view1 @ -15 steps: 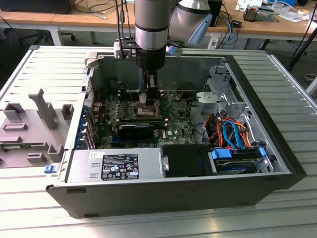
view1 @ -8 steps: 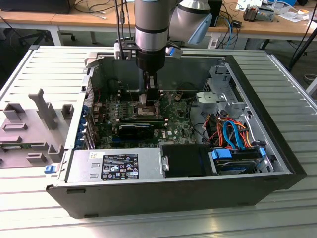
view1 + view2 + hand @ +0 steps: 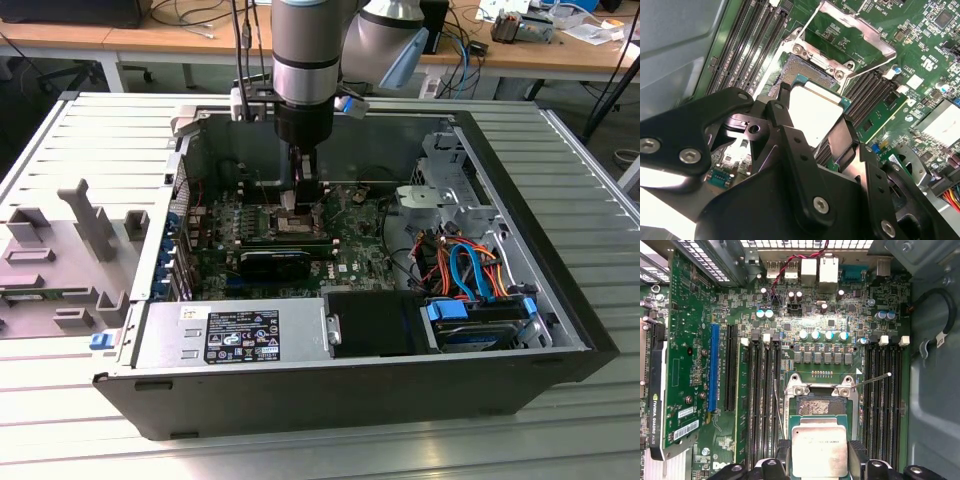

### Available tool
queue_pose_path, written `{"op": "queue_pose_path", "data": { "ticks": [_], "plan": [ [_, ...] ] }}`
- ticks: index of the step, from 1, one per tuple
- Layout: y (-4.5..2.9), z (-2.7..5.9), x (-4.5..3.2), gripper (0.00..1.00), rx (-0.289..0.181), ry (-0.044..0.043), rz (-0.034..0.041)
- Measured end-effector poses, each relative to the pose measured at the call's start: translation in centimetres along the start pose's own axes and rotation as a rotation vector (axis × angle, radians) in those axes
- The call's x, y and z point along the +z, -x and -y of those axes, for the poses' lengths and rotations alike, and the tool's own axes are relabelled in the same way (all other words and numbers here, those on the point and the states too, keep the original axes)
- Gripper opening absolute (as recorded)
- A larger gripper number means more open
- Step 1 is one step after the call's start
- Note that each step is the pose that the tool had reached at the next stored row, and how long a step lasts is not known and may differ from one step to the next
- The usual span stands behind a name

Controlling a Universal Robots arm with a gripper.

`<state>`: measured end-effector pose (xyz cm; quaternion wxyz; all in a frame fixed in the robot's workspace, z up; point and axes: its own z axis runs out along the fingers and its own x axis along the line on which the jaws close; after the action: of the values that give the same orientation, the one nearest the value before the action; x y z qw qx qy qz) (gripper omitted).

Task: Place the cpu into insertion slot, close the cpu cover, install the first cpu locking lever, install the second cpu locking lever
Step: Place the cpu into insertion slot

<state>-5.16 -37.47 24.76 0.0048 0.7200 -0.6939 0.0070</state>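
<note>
The open computer case (image 3: 350,395) on the slatted worktop (image 3: 60,130) holds a green motherboard (image 3: 355,240). Inside it, the gripper (image 3: 300,195) has its jaws clamped on the cpu (image 3: 819,452), held partly over the exposed insertion slot (image 3: 816,405). The cpu cover (image 3: 865,35) stands raised.

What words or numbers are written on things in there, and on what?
Label on the silver box: too small to read.
Stickers on the card: blurred, unreadable.
White marks on the green board: too small to read.
Top of the cpu: glare, nothing readable.
</note>
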Motion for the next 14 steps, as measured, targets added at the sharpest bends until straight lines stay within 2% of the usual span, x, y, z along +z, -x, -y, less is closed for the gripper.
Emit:
{"op": "queue_pose_path", "data": {
  "ticks": [14],
  "plan": [
    [0.00, 0.00, 0.29, 0.54, 0.000, 0.0000, 0.0000]
  ]
}}
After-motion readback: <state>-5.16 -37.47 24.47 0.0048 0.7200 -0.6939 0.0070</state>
